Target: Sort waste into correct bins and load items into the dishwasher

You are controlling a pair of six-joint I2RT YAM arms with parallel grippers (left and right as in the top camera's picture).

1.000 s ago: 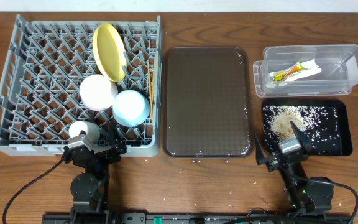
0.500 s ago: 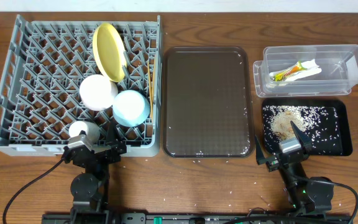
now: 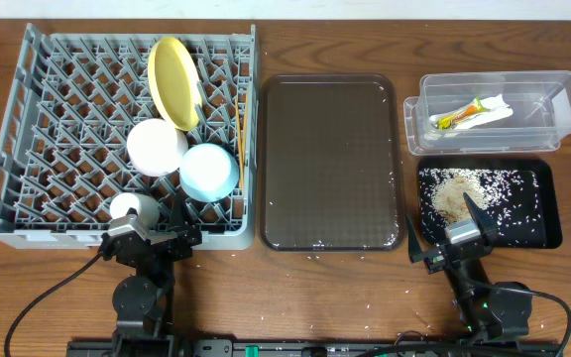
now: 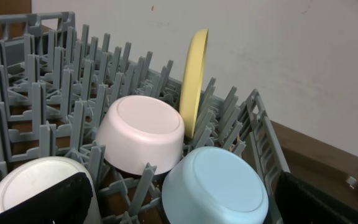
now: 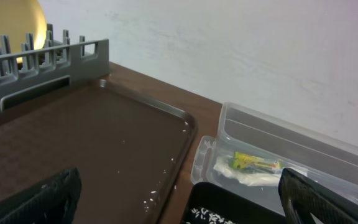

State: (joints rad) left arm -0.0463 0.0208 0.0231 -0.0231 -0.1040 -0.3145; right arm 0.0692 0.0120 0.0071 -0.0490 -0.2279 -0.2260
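The grey dish rack (image 3: 38, 119) holds the yellow plate (image 3: 171, 81) on edge, the upturned white bowl (image 3: 157, 147), the light blue bowl (image 3: 209, 172), the small white cup (image 3: 132, 207) and the chopsticks (image 3: 239, 129). The clear tub (image 3: 553, 134) holds the snack wrapper (image 3: 459, 116) and white paper strip (image 3: 494, 111). The black tray (image 3: 548, 223) holds rice grains (image 3: 464, 188). My left gripper (image 3: 152, 238) is open and empty at the rack's front edge. My right gripper (image 3: 444, 238) is open and empty at the black tray's near left corner. The left wrist view shows the white bowl (image 4: 140, 134), blue bowl (image 4: 216, 186), cup (image 4: 30, 186) and plate (image 4: 193, 81).
The dark brown serving tray (image 3: 330, 164) lies between rack and bins, with a few stray grains (image 3: 320, 245) near its front edge. In the right wrist view the brown tray (image 5: 86, 143), the tub (image 5: 278, 162) and the wrapper (image 5: 253, 163) show.
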